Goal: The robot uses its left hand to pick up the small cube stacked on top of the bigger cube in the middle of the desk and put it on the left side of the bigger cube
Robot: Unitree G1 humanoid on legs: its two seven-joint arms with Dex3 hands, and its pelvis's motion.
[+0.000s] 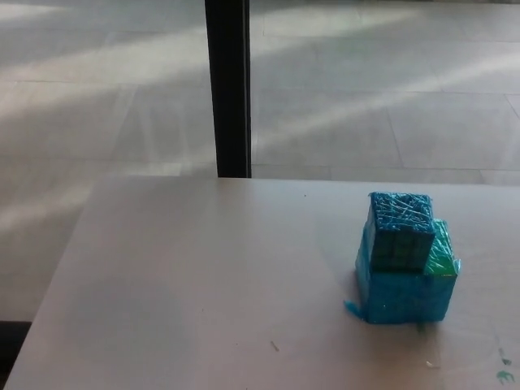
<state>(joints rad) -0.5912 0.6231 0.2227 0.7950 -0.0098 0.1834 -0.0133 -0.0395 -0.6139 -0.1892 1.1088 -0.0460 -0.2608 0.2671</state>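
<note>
Small cube sits atop the big cube, right of the desk centre.
Neither hand is in view, so their state cannot be told; pick-up not begun; whole move left.

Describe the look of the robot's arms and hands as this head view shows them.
Neither arm nor hand shows in the head view, so nothing of their colour, shape, cables or markings can be told. The picture holds the pale desk top, the small blue taped cube stacked on the bigger blue cube with a green top, and a black post behind the desk.
</note>
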